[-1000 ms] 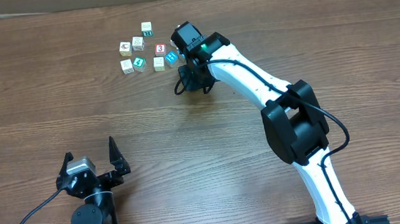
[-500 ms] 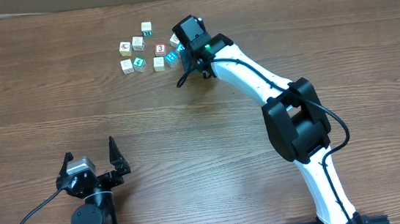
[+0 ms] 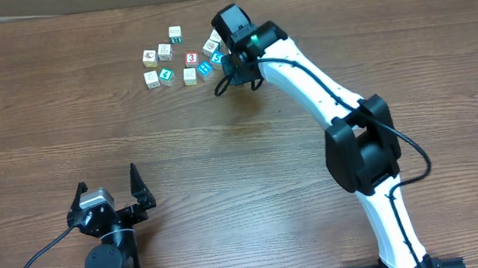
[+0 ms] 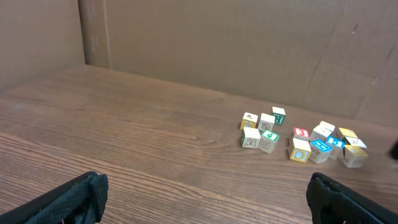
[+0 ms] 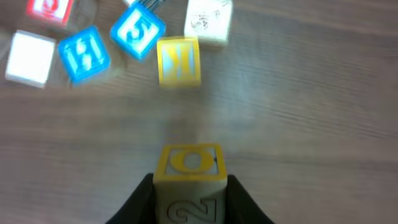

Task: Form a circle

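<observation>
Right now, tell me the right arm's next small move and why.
Probably ease the right end effector forward and set the held yellow block down beside the K block. The held yellow block is gripped apart from the K block, with bare table between them.

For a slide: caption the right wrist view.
Right gripper holds a yellow O cube, facing a K cube and blue cubes.
</observation>
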Available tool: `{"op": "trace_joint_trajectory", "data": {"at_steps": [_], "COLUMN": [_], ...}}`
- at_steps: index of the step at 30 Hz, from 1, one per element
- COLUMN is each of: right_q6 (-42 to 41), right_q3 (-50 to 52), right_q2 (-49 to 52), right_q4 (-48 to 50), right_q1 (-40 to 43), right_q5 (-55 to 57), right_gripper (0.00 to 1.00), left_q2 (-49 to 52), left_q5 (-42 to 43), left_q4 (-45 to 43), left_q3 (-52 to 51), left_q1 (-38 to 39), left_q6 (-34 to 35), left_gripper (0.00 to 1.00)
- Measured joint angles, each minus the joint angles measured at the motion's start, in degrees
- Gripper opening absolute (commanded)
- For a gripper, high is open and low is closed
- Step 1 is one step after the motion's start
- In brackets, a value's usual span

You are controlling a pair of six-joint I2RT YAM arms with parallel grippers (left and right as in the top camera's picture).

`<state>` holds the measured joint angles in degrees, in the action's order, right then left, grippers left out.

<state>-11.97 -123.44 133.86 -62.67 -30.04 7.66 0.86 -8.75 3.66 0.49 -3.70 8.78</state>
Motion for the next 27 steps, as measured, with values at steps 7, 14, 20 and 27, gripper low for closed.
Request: {"op": "trace_joint_trajectory", "data": {"at_steps": [7,14,20,27], "right_q6": [0.02,-1.51,-4.02,-6.05], "right_q3": [-1.75,1.40,4.94,9.68], "right_q2": [-7.45,-7.61,-5.73,-3.69], "right_q4": [-13.35,-12.55,-8.13,-3.02], "right_q1": [0.00,-0.92,-3.98,-6.54], "right_q5": [-6.29,-10.91,-10.25,-7.10], "right_gripper": [0.17,0.17,0.17,0.17], "left_q2": [0.00,0.00,0.00,0.00], "left_q5": [0.00,0.00,0.00,0.00], "left_q4": [0.00,0.00,0.00,0.00], "left_q3": [0.00,0.00,0.00,0.00], "left_q1": [0.00,0.00,0.00,0.00], "left_q6": [-0.02,0.00,-0.02,-0.02], "left_gripper": [1.00,1.00,0.99,0.99]}}
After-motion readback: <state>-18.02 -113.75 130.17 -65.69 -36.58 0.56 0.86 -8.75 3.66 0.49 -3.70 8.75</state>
